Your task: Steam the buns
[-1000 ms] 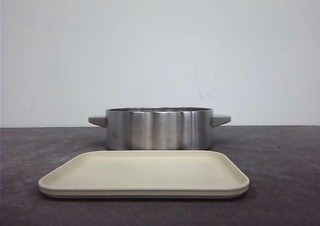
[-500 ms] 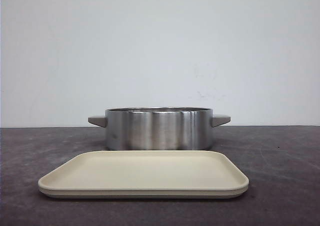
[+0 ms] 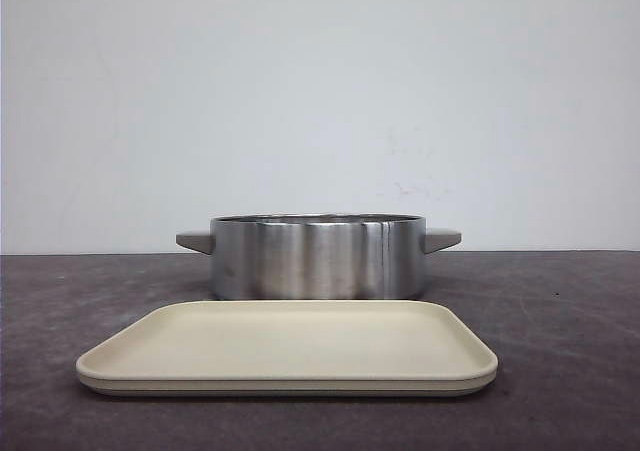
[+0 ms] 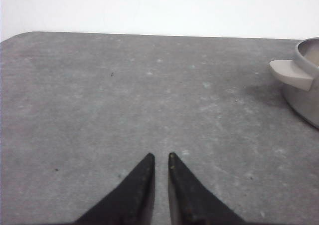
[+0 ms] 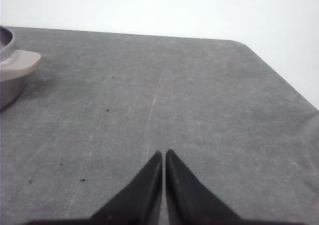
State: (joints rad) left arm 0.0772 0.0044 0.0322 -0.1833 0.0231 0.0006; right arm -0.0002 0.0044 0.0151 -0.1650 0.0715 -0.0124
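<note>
Nothing has moved since earlier: steel pot [image 3: 318,257] behind empty beige tray [image 3: 288,349] on tabletop [image 3: 560,311]
Left claw [image 4: 160,157] and right claw [image 5: 164,153] nearly closed, holding nothing; no buns visible, so neither arm is nearer

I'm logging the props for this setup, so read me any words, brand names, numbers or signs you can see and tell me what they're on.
There is no readable text in any view.
Steel pot: no brand or label visible; a small dark spot low on its left side is too small to make out.
Beige tray: plain, no markings.
Table and back wall: only scuffs and faint smudges.
</note>
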